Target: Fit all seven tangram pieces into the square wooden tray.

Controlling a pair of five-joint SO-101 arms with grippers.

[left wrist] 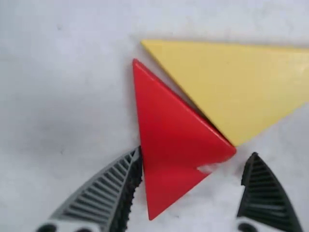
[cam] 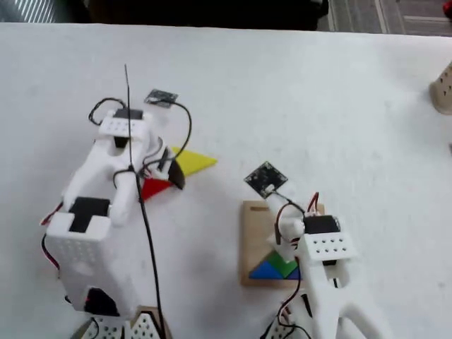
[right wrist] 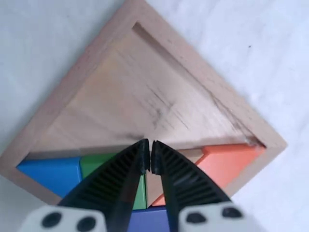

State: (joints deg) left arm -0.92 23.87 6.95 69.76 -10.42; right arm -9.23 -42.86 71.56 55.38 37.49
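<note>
- From the high view you get the whole layout: two white arms on a white table [cam: 339,106]. The square wooden tray [cam: 254,219] lies under the right arm and two loose pieces lie under the left arm, well apart from the tray.
- Your left wrist view gives the detail the high view hides. The left gripper [left wrist: 195,162] is spread, with one finger on each side of the red triangle [left wrist: 169,154].
- The grey ribbed finger [left wrist: 120,183] sits right against one edge of that triangle, while the black finger stands just off its corner, not touching.
- The red triangle lies flat on the table, with one edge touching the larger yellow triangle [left wrist: 231,82].
- Your right wrist view looks into the tray. The right gripper [right wrist: 148,150] has its jaws pressed together with only a thin slit between them. It pinches nothing and hangs over the seam between the green piece [right wrist: 96,164] and the orange piece [right wrist: 227,159].
- Count in the tray from that view: four coloured pieces along one side. They are a blue piece [right wrist: 48,171], the green, the orange, and a darker blue piece [right wrist: 149,217] partly behind the fingers.
- The high view shows just the blue, the green and a bit of the darker blue in the tray; the arm covers the rest.
- Count outside the tray: two pieces, the red and the yellow.
- The pieces are smooth, flat and sharp-cornered. The tray is pale grained wood with a raised rim, and most of its floor is bare. The finger pads are ridged.
</note>
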